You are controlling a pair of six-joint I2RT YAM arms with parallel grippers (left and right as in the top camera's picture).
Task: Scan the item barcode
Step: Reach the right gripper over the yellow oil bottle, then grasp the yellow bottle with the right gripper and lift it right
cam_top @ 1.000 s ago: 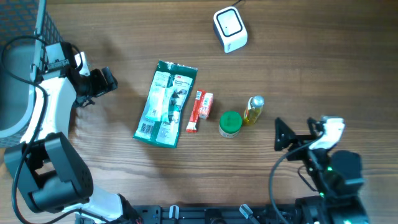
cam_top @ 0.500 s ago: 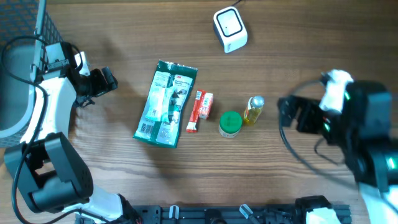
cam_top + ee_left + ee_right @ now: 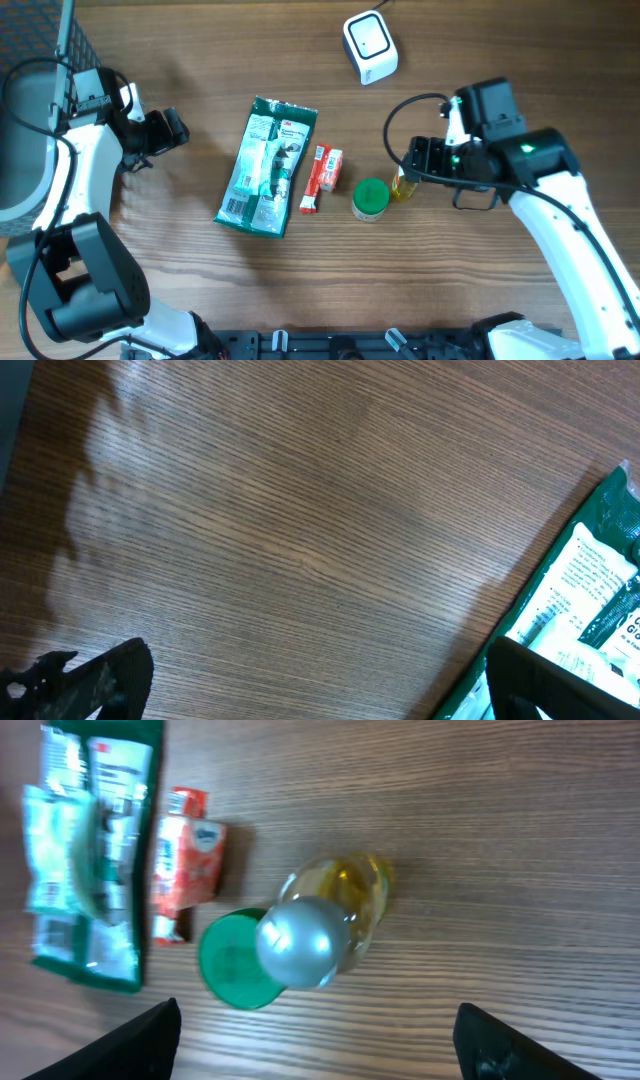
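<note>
Right pincer spread wide, gripping nothing, just above yellow bottle with silver cap. Off to pincer's left: green lid, red box, green packet; writing too blurry to read.

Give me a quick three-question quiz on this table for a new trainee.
1. True or false: the left gripper is open and holds nothing.
2. In the wrist view, how does the right gripper stand to the bottle? A: clamped on it. B: open, a finger on either side, not touching. C: shut, well off to one side.
3. Fill in: the round lid beside the bottle is ____.
Key: 1 true; 2 B; 3 green.
</note>
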